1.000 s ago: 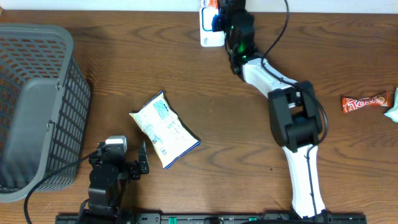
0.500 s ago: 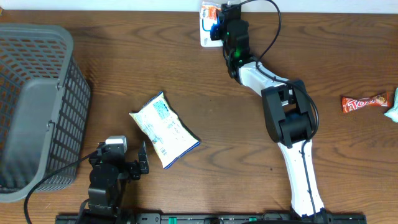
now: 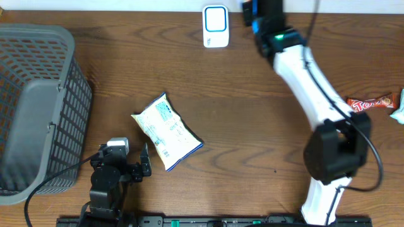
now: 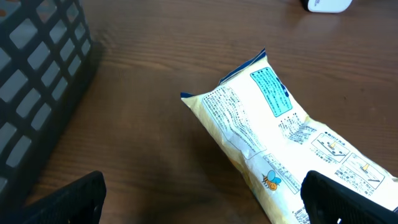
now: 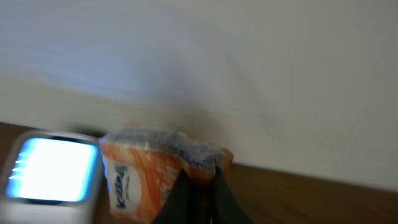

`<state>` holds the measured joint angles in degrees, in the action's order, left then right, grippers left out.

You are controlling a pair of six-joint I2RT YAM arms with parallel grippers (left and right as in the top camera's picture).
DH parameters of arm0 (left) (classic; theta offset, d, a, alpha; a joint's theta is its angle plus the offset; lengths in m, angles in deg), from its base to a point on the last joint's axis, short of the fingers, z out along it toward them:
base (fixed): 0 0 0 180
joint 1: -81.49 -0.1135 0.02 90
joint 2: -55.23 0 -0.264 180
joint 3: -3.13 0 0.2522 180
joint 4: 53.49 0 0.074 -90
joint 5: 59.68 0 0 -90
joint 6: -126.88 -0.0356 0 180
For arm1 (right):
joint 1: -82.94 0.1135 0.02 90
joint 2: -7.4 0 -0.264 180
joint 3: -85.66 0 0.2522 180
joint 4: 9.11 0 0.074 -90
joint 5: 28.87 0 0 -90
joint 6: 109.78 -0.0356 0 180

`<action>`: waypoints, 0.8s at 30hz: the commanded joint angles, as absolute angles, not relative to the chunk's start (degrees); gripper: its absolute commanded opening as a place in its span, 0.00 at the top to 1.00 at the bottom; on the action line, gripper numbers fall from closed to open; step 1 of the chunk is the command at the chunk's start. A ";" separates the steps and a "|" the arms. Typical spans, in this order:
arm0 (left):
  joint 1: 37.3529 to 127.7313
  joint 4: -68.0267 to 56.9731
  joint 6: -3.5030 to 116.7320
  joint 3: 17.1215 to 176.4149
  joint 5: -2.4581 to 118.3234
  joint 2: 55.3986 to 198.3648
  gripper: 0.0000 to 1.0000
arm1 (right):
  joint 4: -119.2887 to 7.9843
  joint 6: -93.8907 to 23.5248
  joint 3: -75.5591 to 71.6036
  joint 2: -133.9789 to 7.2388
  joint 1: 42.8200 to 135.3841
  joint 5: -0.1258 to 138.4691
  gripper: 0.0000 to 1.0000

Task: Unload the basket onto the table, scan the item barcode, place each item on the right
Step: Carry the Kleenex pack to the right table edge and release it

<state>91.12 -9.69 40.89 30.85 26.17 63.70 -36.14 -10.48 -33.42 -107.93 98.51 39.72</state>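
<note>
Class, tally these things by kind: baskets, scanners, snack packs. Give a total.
Basket: 1
Scanner: 1
Snack packs: 3 (yellow packet, red bar, orange pack in the right hand)
Total: 5, leaving out an unclear thing cut off at the right edge.

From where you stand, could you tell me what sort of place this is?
Probably a mock shop checkout on a table: a white barcode scanner, a grey shopping basket, and packaged snacks, a snack bag and a chocolate bar.
</note>
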 commanded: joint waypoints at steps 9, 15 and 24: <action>90.99 -9.76 39.93 31.68 26.70 63.35 0.01 | -56.30 -7.53 -32.96 -112.27 71.67 33.77 0.99; 90.99 -9.76 39.93 31.68 26.70 63.35 0.01 | -59.71 -11.27 -32.94 -117.26 60.55 43.15 0.99; 90.99 -9.76 39.93 31.68 26.70 63.35 0.01 | -60.38 -16.36 -33.05 -120.30 52.90 47.78 0.04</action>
